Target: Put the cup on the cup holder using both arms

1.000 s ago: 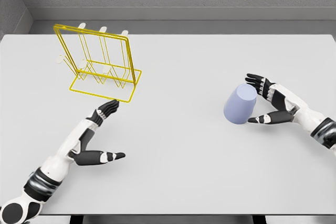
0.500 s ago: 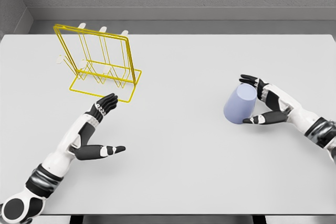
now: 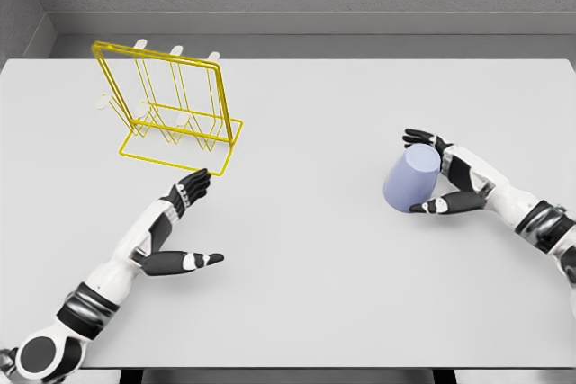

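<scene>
The fingers (image 3: 423, 139) of the right hand (image 3: 443, 174) curve around the lilac cup (image 3: 411, 179), thumb low and fingers high, close to its wall but not clearly pressing. The cup stands on the white counter (image 3: 315, 249), well apart from the yellow cup holder (image 3: 171, 110). The left hand (image 3: 175, 227) lies spread, empty, just before the holder. To grasp well, both sides should close evenly so the cup does not tip

Matt lilac cup (image 3: 411, 181), glossy yellow wire cup holder (image 3: 171, 107).
</scene>
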You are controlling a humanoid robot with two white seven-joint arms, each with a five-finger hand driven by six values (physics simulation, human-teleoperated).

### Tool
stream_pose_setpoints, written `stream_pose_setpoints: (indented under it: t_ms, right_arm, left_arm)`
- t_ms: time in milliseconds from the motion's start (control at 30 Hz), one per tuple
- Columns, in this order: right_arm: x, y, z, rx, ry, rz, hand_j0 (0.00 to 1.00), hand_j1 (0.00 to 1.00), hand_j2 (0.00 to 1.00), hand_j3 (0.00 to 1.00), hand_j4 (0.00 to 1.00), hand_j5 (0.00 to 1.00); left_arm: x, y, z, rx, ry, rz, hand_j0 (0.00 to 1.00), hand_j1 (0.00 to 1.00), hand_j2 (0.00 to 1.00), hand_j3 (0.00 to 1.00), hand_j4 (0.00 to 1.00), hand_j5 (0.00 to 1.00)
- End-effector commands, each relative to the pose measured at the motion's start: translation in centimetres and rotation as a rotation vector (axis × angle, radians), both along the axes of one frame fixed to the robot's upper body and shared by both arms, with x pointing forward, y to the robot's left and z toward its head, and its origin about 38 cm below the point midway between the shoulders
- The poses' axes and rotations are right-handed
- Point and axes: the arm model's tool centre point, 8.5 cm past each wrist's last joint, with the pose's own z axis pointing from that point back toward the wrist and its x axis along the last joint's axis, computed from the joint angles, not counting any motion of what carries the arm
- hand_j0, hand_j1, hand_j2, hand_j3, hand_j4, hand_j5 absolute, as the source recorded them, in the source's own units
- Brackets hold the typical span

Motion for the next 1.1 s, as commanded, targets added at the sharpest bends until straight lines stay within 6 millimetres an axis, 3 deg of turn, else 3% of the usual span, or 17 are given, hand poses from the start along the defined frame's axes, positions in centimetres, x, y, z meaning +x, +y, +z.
stream_pose_setpoints:
  t_ms: [0, 467, 767, 1067]
  right_arm:
    - [0.0, 0.2, -0.1, 0.0, 0.0, 0.004, 1.0, 1.0, 1.0, 1.0, 1.0, 1.0]
    - [0.5, 0.5, -0.5, -0.085, 0.016, 0.015, 1.0, 1.0, 1.0, 1.0, 1.0, 1.0]
    - [1.0, 0.4, -0.4, -0.076, 0.044, -0.003, 0.77, 0.77, 0.77, 0.77, 0.77, 0.77]
    - [1.4, 1.2, -0.1, -0.043, 0.027, -0.002, 0.71, 0.71, 0.71, 0.71, 0.71, 0.71]
  left_arm:
    - [0.1, -0.4, -0.4, 0.008, 0.032, 0.011, 1.0, 1.0, 1.0, 1.0, 1.0, 1.0]
    - [0.2, -0.5, -0.5, 0.017, 0.035, 0.013, 1.0, 1.0, 1.0, 1.0, 1.0, 1.0]
    - [0.8, 0.1, 0.1, 0.018, 0.016, 0.033, 1.0, 1.0, 1.0, 1.0, 1.0, 1.0]
    - [0.8, 0.0, 0.1, 0.017, 0.016, 0.033, 1.0, 1.0, 1.0, 1.0, 1.0, 1.0]
